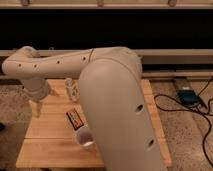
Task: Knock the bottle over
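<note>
The bottle [70,87] is small, slim and whitish. It seems to stand upright near the far edge of the wooden table [45,145], right beside my big white arm. My gripper [37,108] hangs down over the left part of the table, to the left of the bottle and a little nearer to me, apart from it. A flat dark packet with orange marks [75,118] lies in the middle of the table. A round white cup [85,138] stands just in front of the packet, partly hidden by my arm.
My white upper arm [117,110] covers the table's right half. On the speckled floor to the right lie a dark box [189,97] and black cables [200,117]. A dark wall with a pale rail runs behind the table.
</note>
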